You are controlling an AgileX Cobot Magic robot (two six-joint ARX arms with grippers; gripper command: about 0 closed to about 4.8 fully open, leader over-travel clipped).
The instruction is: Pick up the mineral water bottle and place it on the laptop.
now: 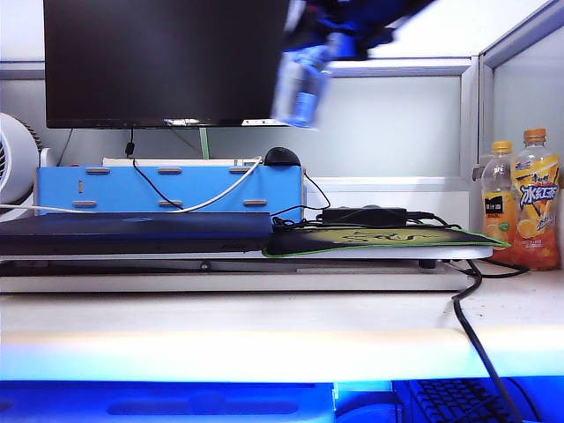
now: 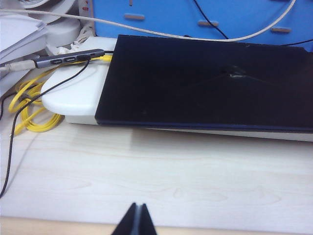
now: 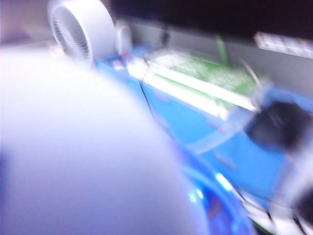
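Observation:
The mineral water bottle (image 1: 300, 88) hangs blurred high in the air in front of the monitor, above the laptop's right end. My right gripper (image 1: 339, 35) is shut on its upper part; the fingers are smeared by motion. In the right wrist view the bottle (image 3: 73, 147) is a pale blur filling the near field and hiding the jaws. The laptop (image 1: 132, 231) lies closed and flat on a white stand, dark navy. It also fills the upper right of the left wrist view as the laptop (image 2: 205, 83). My left gripper (image 2: 139, 215) is shut and empty, low over the bare desk in front of the laptop.
A black monitor (image 1: 163, 62) stands behind, with a blue box (image 1: 167, 189) and a white fan (image 1: 13, 163). A green-edged mouse pad (image 1: 379, 240) carries a power brick (image 1: 364, 214). Two orange-drink bottles (image 1: 524, 198) stand at the right. Cables (image 2: 29, 105) lie left of the laptop.

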